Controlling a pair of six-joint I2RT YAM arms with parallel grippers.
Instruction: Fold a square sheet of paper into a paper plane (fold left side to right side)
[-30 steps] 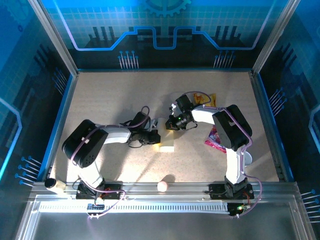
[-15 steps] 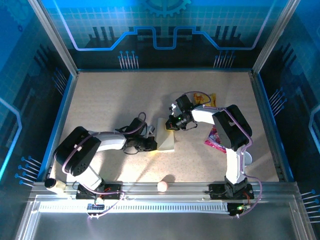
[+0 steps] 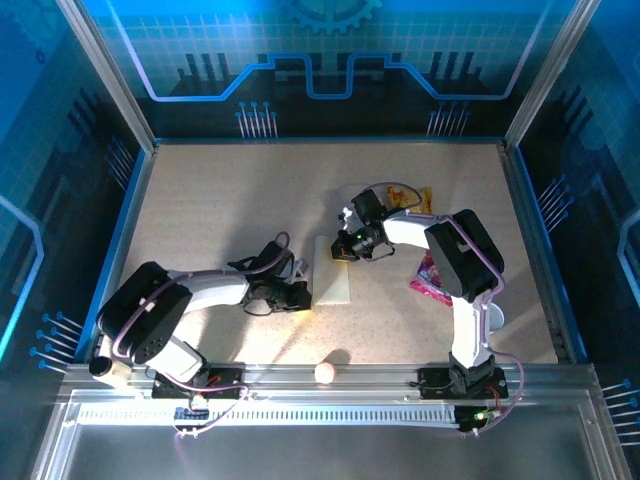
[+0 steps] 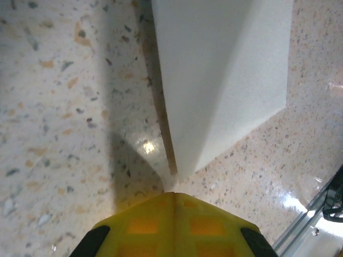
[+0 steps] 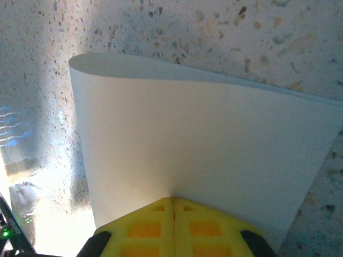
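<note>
On the table (image 3: 220, 200), the square sheet of paper (image 3: 333, 278) is lying folded near the middle. The right gripper (image 5: 173, 201), closed and holding nothing, is pressing its upper layer. The left gripper (image 4: 174, 195), closed too, is seemingly touching the crease corner. A sideways shove risks skewing the fold.

Narrow folded white sheet of paper (image 3: 335, 280) lies flat mid-table on the speckled beige tabletop (image 3: 220, 190), long axis running near to far. Left gripper (image 3: 303, 294) sits low at the sheet's left edge near the near corner, the arm reaching in from the left. Right gripper (image 3: 344, 249) rests on the sheet's far end, arm bent back over it. Pink crinkled wrapper (image 3: 430, 281) lies right of the paper, partly under the right arm. Yellow snack packet (image 3: 423, 197) lies further back. Small pale ball (image 3: 325, 372) sits on the near metal rail (image 3: 380, 378).
</note>
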